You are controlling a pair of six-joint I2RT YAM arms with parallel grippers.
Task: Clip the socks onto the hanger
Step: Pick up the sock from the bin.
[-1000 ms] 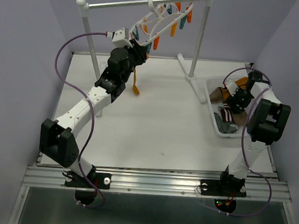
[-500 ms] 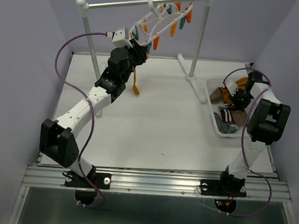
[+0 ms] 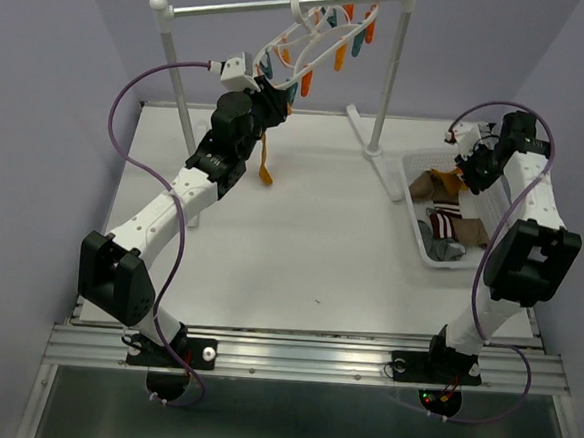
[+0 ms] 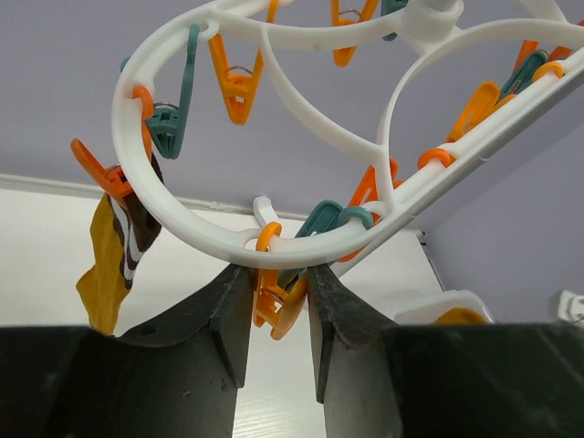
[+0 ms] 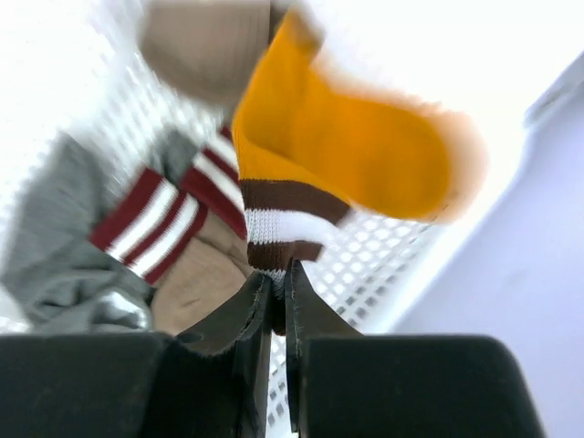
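The white oval hanger [image 3: 320,33] hangs by its hook from the rail, its ring [image 4: 182,228] lined with orange and teal clips. My left gripper [image 4: 278,274] [image 3: 270,102] is just under the ring, its jaws pressed on an orange clip [image 4: 281,308]. A mustard sock [image 4: 102,278] [image 3: 265,163] hangs from a clip at the left. My right gripper [image 5: 278,270] [image 3: 472,167] is shut on the brown-and-white striped cuff of another mustard sock [image 5: 365,155] [image 3: 443,179], held above the white basket [image 3: 418,220].
In the basket [image 5: 392,255] lie a grey sock [image 5: 55,237], a maroon-and-white striped one [image 5: 155,219] and a tan one [image 5: 201,46]. The silver rail [image 3: 246,11] rests on two white posts [image 3: 390,86], whose feet stand on the white table [image 3: 301,240].
My right gripper has closed on the mustard sock's cuff and risen from the basket toward the back. The left arm and hanger have not moved.
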